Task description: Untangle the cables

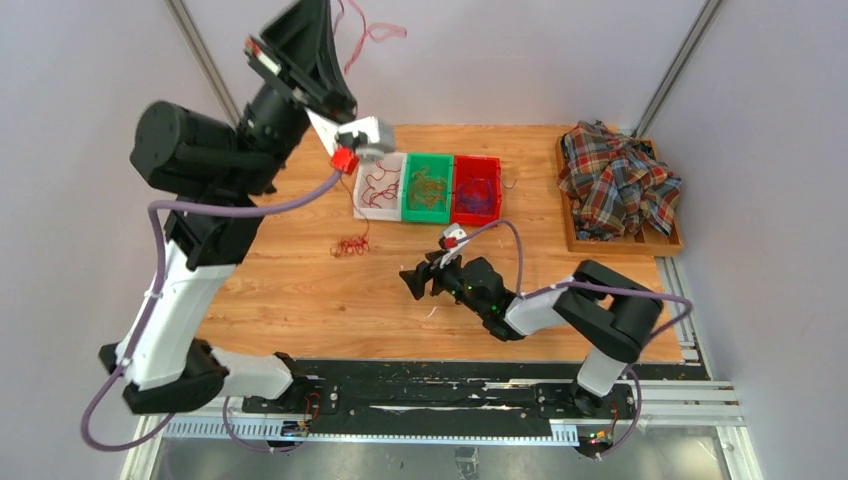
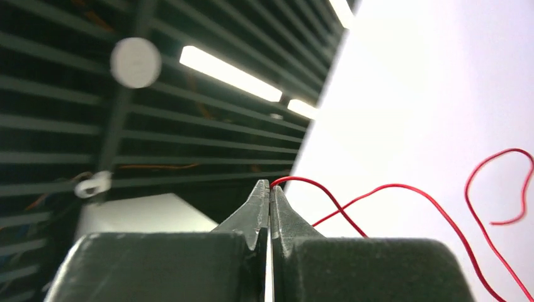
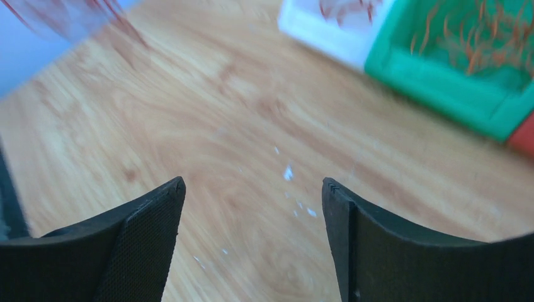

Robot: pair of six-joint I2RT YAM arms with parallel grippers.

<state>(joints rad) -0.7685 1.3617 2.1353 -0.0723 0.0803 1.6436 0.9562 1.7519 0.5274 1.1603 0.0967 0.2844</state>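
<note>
My left gripper (image 2: 270, 186) is raised high and shut on one thin red cable (image 2: 403, 187), which loops away to the right against the pale wall. In the top view that gripper (image 1: 325, 10) is at the upper edge, and the red cable (image 1: 383, 33) dangles beside it. A small red tangle of cables (image 1: 350, 244) hangs above the wooden table (image 1: 300, 290). My right gripper (image 1: 412, 282) hovers low over the table right of that tangle. It is open (image 3: 252, 189), with only bare wood between its fingers.
Three bins stand in a row at the back: white (image 1: 380, 185) with red cables, green (image 1: 428, 188) with olive-orange ones, red (image 1: 476, 190) with purple ones. A wooden tray with a plaid shirt (image 1: 617, 180) fills the back right. The green bin (image 3: 453, 82) is ahead of my right gripper.
</note>
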